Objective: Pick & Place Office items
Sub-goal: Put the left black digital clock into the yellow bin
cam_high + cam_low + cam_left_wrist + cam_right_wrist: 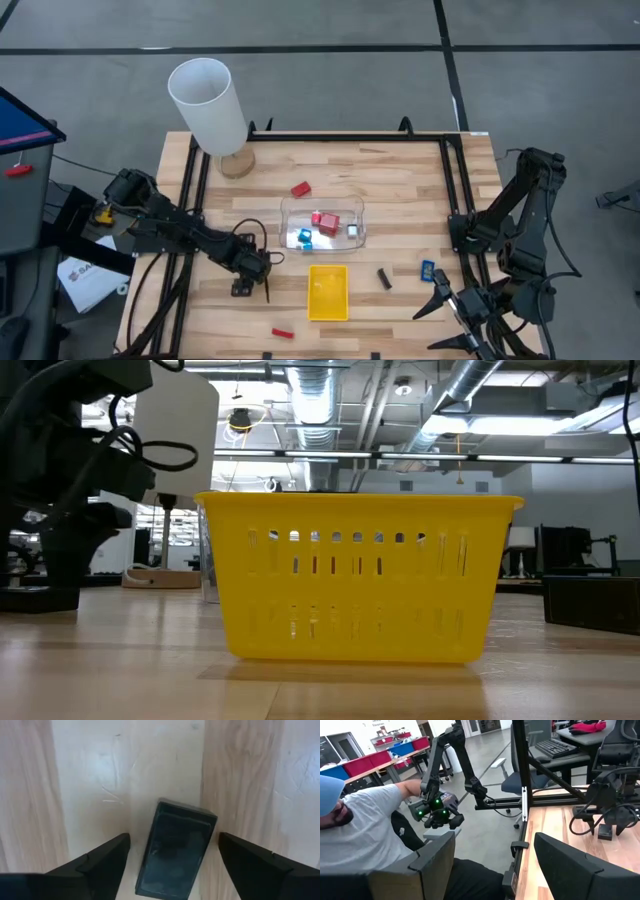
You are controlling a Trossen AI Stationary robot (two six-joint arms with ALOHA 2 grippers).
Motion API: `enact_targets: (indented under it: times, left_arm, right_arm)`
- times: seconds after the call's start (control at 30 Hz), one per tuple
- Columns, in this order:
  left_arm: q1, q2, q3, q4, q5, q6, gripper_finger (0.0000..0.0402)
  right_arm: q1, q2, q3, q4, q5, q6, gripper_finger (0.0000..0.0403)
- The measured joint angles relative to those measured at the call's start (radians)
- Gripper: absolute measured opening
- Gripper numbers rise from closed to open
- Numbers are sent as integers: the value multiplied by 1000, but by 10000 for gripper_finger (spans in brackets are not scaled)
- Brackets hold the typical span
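A black rectangular item (175, 852) lies flat on the wooden table near its front left. My left gripper (173, 837) points down over it, open, one finger on each side of the item with a gap to both. From above, this gripper (250, 280) hides most of the black item (240, 290). My right gripper (447, 315) hangs open and empty off the table's front right corner, and its wrist view looks level into the room past its own fingers (440, 855). Other office items: a red block (300, 188), a black bit (384, 278), a blue bit (427, 268), a thin red stick (283, 332).
A clear tray (355, 212) at the table's middle holds red blocks and blue-and-white bits. A yellow tray (328, 292) stands in front of it. A tall white cylinder (208, 105) on a wooden foot stands at the far left. A person (365, 830) sits beside the table.
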Motion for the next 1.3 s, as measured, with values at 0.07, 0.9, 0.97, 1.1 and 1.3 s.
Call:
enact_targets:
  times: [0.07,0.9,0.97,1.1,1.3]
  left_arm:
    - [0,0,0,3,-16,-27,286]
    - [-134,-153,-5,626,-101,-35,152]
    - [-134,-146,-2,718,-114,18,151]
    - [-117,-77,55,725,-150,102,159]
    - [-78,75,220,704,-136,236,155]
  right_arm:
    - [0,0,0,3,0,0,265]
    - [0,0,0,14,-1,1,265]
    - [0,0,0,15,0,1,265]
    - [0,0,0,15,-3,0,265]
    - [0,0,0,15,-6,0,265]
